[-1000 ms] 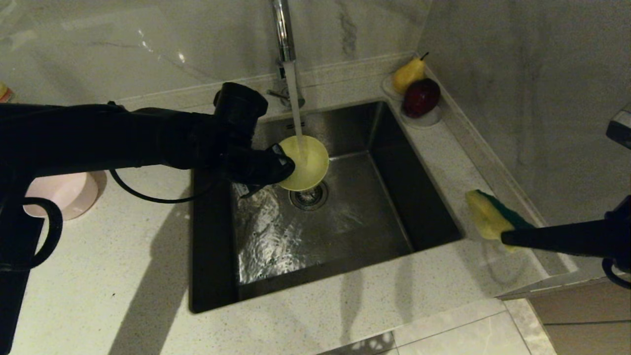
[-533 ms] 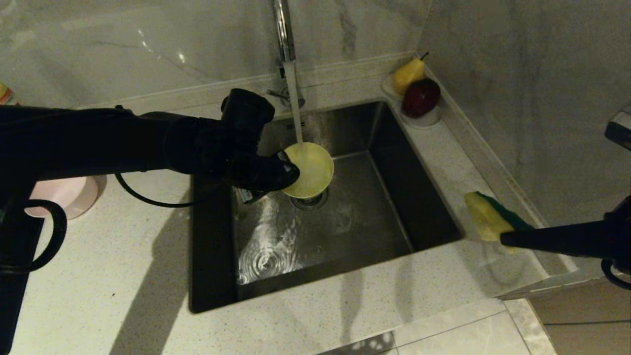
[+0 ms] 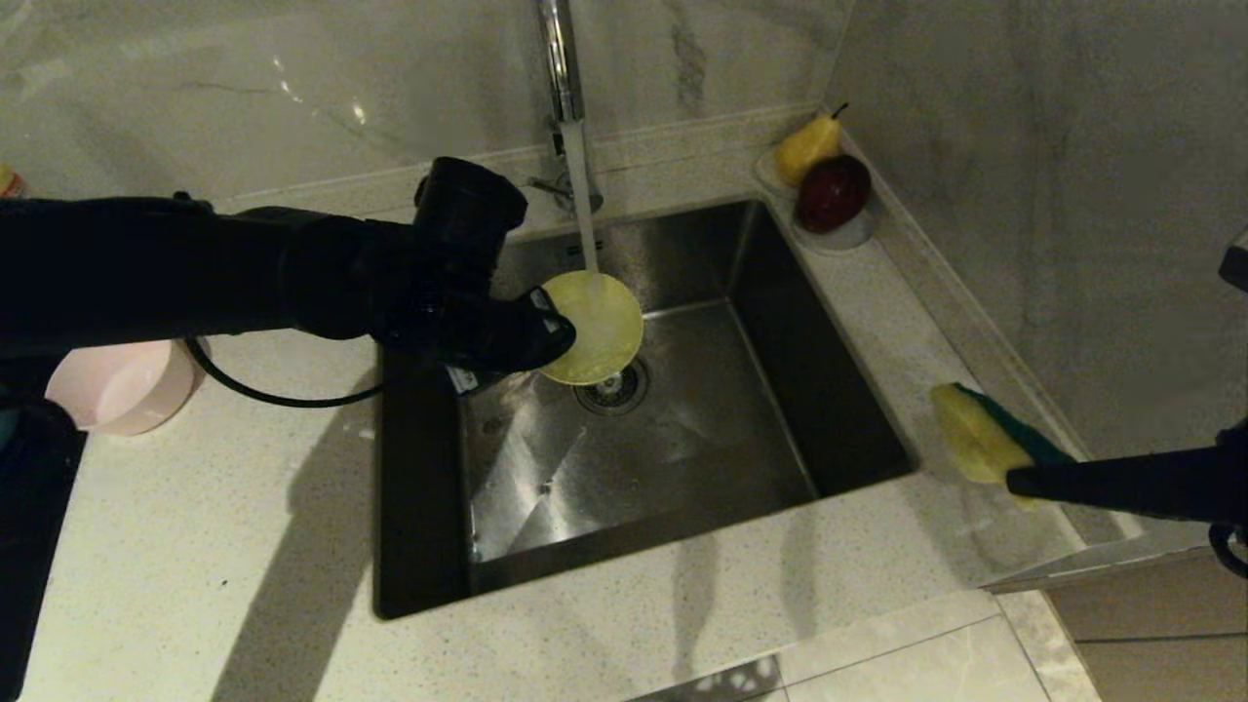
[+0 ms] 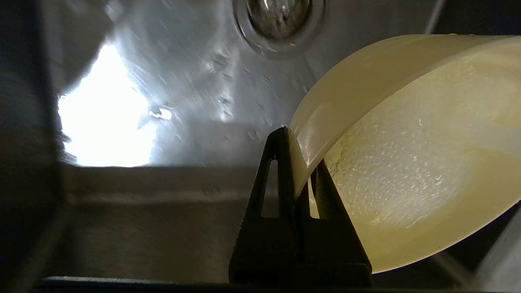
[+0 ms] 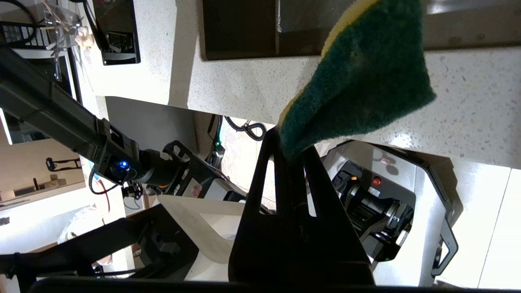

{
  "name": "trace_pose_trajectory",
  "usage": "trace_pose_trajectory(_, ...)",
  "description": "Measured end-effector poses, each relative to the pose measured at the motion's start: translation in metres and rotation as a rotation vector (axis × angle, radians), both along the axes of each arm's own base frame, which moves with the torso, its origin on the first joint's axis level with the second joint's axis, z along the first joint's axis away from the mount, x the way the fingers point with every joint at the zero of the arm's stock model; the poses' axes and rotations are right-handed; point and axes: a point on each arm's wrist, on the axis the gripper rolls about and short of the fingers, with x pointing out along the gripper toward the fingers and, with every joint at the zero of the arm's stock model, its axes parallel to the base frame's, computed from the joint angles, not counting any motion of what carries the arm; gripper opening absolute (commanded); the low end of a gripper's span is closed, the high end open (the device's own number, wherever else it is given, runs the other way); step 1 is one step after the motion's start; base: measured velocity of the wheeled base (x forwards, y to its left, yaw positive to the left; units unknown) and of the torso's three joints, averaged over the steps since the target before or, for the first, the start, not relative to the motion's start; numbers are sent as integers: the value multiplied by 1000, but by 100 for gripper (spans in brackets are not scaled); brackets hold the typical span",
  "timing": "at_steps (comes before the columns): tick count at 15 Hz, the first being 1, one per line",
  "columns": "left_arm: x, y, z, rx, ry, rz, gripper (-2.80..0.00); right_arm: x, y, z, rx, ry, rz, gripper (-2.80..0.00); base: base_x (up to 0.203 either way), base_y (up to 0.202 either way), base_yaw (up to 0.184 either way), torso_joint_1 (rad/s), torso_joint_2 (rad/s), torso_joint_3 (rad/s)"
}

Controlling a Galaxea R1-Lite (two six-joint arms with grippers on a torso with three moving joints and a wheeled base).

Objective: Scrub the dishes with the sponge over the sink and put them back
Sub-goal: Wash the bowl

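My left gripper is shut on the rim of the yellow bowl. It holds the bowl tilted over the sink, above the drain, under the water running from the tap. Drops cover the bowl's inside. My right gripper is shut on the sponge, green face and yellow face both showing, held above the counter right of the sink. The pink bowl stands on the counter at the left, partly behind my left arm.
A yellow pear and a dark red apple sit on small white saucers at the sink's back right corner. Marble walls rise behind and to the right. The counter's front edge drops to a tiled floor.
The yellow bowl has tipped and shifted slightly under the stream, then come back up and left. The ripples on the sink floor have calmed. The right arm has kept still.
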Motion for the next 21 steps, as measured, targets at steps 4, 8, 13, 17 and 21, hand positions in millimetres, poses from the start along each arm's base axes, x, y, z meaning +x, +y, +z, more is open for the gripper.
trace_pose_trajectory(4, -18, 11, 22, 42, -72, 47, -280, 0, 0, -4, -3, 7, 0, -280, 0, 0, 0, 0, 0, 0)
trace_pose_trajectory(8, -40, 24, 32, 126, -196, 55, -280, 0, 0, -4, -4, 8, 2, -280, 0, 0, 0, 0, 0, 0)
trace_pose_trajectory(13, -63, 38, 18, 285, -490, -16, -280, 0, 0, -3, -5, 6, 0, -280, 0, 0, 0, 0, 0, 0)
trace_pose_trajectory(17, -84, 49, 23, 410, -872, -10, -280, 2, 1, -4, -8, 8, 2, -280, 0, 0, 0, 0, 0, 0)
trace_pose_trajectory(21, -111, 60, 45, 412, -1085, -22, -280, 4, 2, -6, -12, 14, 3, -280, 0, 0, 0, 0, 0, 0)
